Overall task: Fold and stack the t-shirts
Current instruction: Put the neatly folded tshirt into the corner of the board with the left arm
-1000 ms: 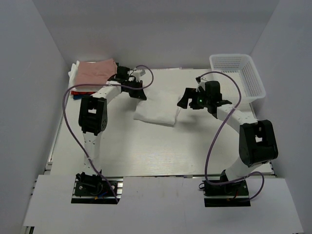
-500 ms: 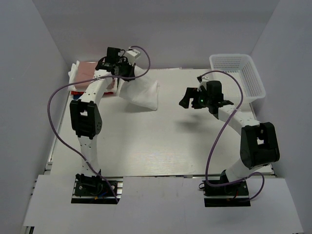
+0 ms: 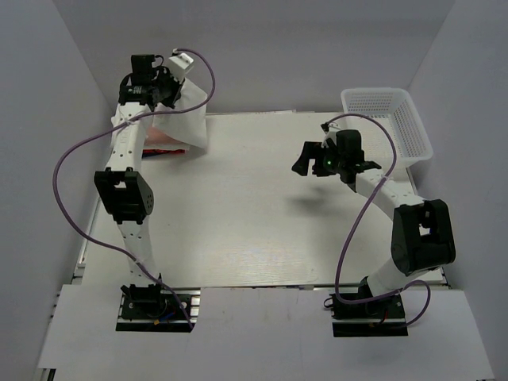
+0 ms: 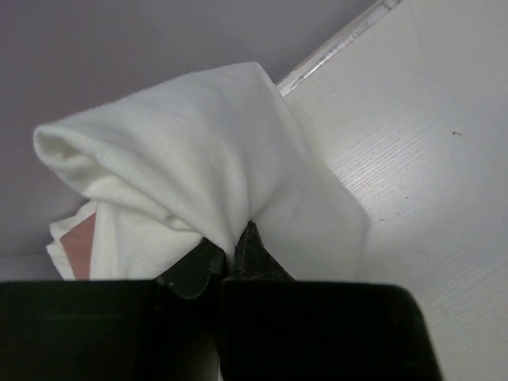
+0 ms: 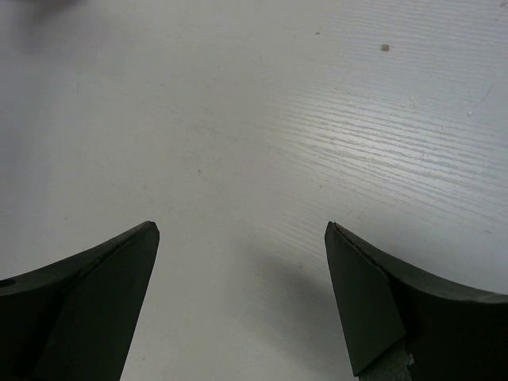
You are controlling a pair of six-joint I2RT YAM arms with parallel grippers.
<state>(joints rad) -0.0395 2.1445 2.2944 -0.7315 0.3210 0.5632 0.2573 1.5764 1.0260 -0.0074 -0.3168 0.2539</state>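
Top external view: the left gripper (image 4: 235,252) is hanging high over the table's (image 3: 254,222) far left corner, clenched on a fold of the white t-shirt (image 3: 184,123). The shirt is drooping from the jaws in a loose bundle, with its lower edge reaching down in front of a strip of red cloth (image 3: 161,146) at the table's left side. In the left wrist view the white cloth is bunching over the fingertips, and a patch of pink cloth (image 4: 79,238) is peeking out beneath it. The right gripper (image 5: 242,228) is hovering over bare tabletop right of center, well apart from the shirt, its jaws spread wide and grasping nothing. A white mesh basket (image 3: 414,136) is sitting at the far right corner.
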